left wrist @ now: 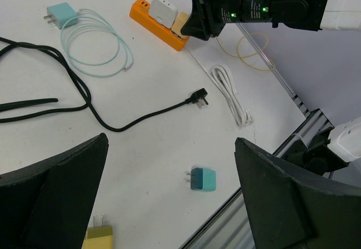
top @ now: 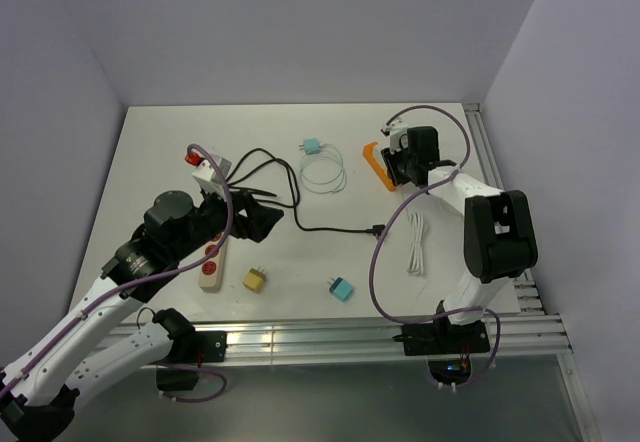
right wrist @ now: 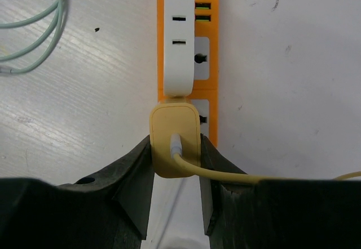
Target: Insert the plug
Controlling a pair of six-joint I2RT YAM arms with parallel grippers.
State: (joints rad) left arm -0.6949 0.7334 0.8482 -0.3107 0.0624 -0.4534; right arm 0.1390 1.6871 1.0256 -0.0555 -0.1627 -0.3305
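My right gripper (right wrist: 175, 147) is shut on a pale yellow plug (right wrist: 174, 139) with a yellow cable running off to the right. The plug stands over the near end of the orange power strip (right wrist: 207, 63), its far edge touching a white adapter (right wrist: 178, 40) seated on the strip. Its prongs are hidden, so I cannot tell how deep it sits. In the top view this is at the back right, with the right gripper (top: 405, 162) on the orange strip (top: 376, 167). My left gripper (left wrist: 171, 142) hangs open above the table, holding nothing.
A white power strip (top: 212, 262) lies under the left arm. Near the front lie a yellow charger (top: 255, 279) and a teal charger (top: 341, 289). A black cord ends in a plug (top: 376, 229), beside a coiled white cable (top: 416, 242). Another teal charger (top: 312, 147) with its cable lies at the back.
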